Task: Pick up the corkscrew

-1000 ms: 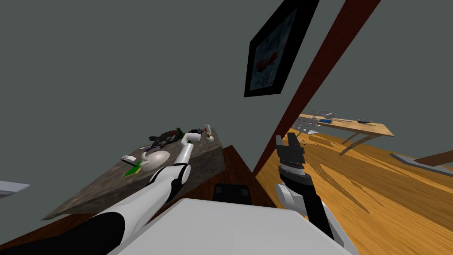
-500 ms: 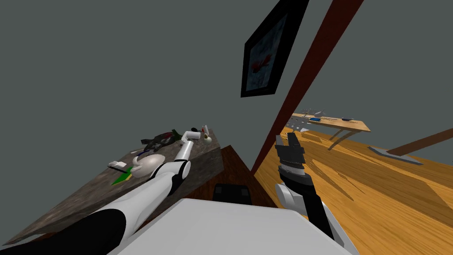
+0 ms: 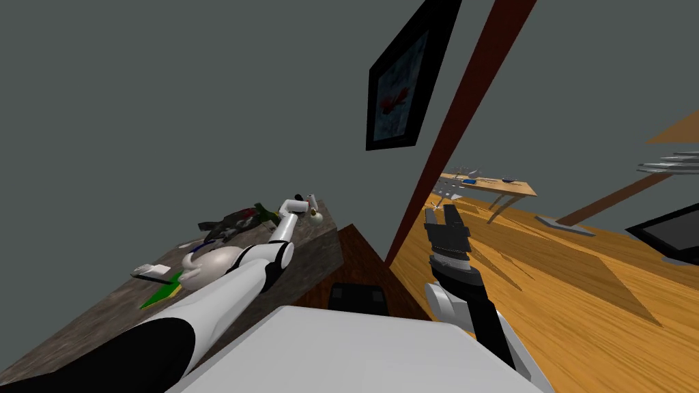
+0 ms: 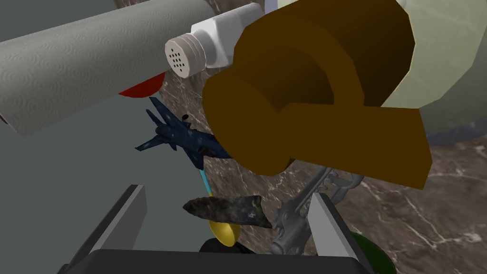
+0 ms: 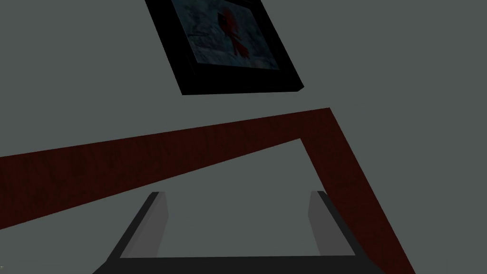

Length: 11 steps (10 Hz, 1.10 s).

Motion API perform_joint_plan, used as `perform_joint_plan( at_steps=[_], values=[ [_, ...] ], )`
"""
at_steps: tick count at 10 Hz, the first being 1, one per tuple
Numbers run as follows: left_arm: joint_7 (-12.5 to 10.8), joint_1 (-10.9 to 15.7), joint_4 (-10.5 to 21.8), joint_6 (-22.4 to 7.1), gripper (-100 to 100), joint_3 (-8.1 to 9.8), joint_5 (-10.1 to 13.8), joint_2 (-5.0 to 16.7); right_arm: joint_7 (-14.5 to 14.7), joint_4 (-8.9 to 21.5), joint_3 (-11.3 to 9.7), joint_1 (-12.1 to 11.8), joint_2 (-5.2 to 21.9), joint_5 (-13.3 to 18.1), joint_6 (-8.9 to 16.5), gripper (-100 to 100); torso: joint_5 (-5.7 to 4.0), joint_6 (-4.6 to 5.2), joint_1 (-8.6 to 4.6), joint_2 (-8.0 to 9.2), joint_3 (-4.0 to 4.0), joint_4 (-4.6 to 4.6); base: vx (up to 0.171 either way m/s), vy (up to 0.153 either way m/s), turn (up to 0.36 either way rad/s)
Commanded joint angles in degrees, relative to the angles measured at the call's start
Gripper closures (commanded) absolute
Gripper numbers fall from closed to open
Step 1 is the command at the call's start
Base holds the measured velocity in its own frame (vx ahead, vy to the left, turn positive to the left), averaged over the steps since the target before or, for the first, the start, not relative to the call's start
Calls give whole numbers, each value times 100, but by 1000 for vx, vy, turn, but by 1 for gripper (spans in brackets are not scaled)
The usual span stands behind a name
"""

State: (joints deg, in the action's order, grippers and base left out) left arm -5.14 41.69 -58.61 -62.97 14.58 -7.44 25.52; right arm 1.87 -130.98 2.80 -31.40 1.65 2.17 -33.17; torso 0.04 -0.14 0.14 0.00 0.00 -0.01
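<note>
Your left gripper hangs spread above the marbled brown worktop.
Ornate grey metal corkscrew lies off-centre in its gap; right gripper also spread.

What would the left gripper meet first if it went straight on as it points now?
Probably the dark jagged piece lying inside the open left gripper; the grey ornate corkscrew sits beside it, by one finger. Depth is unclear.

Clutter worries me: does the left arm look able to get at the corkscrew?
Probably yes: the corkscrew lies between the open left jaws, close to one, though a dark shard and yellow spoon sit there too.
</note>
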Motion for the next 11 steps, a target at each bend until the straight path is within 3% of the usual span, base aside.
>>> perform_joint_plan(
  at_steps=[1, 4, 5, 6, 11],
  values=[
    [-76, 254, 286, -286, -100, 5, -53, 132, 0, 0, 0, 0, 0, 0, 0, 0, 0, 0, 0, 0, 0, 0, 18, 22, -170],
    [-155, 430, 770, -759, -100, 4, -103, 245, 0, 0, 0, 1, 0, 0, 0, 0, 1, 4, 11, -5, -3, -1, 19, 45, -140],
    [-155, 430, 770, -841, -100, 4, -103, 245, 0, 0, 0, 0, 0, 0, 0, 0, 2, 0, 10, -4, -3, -1, 7, 22, 1],
    [-236, 587, 1049, -1061, -100, -3, -150, 360, 0, 0, 0, 0, 0, 0, 0, 0, 1, -1, 4, -1, -1, -1, 23, 38, -186],
    [-406, 850, 1669, -1882, -100, -35, -237, 590, 0, 0, 0, 0, 1, 0, 0, 0, 4, 2, 19, -5, -3, -1, 19, 58, -123]
  ],
)
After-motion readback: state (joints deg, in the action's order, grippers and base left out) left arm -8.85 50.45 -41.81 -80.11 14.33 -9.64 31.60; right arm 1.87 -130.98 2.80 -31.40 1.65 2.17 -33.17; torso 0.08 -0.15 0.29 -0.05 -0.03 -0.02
